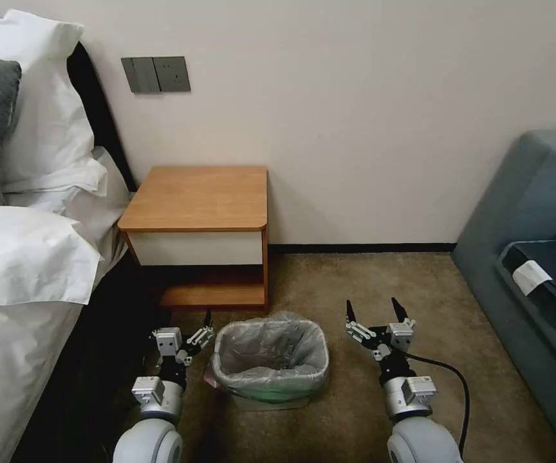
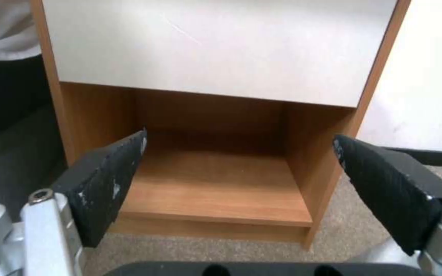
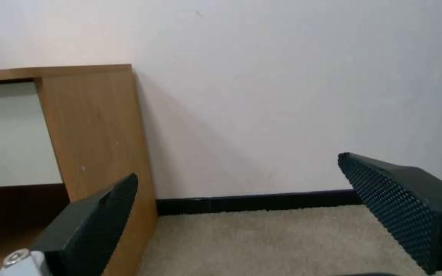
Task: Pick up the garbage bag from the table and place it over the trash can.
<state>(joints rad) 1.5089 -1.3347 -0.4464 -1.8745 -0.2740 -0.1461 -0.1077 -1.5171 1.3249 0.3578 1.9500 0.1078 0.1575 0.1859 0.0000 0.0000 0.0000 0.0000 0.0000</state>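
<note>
Carpet all round, tan and short-piled, with a dark skirting strip along the plain cream wall. I've got the thin crinkly grey translucent garbage bag already lining the small cream plastic trash can, its edge folded over the rim, on the floor right in front of the orange-brown wooden nightstand table. My left gripper sits just beside the bin's left side, fingers apart and holding nothing; the right gripper is off to the bin's right, fingers spread wide too. White-sheeted bed on the left, blue-grey upholstered sofa on the right, grey switch plate on the wall. No readable writing.
</note>
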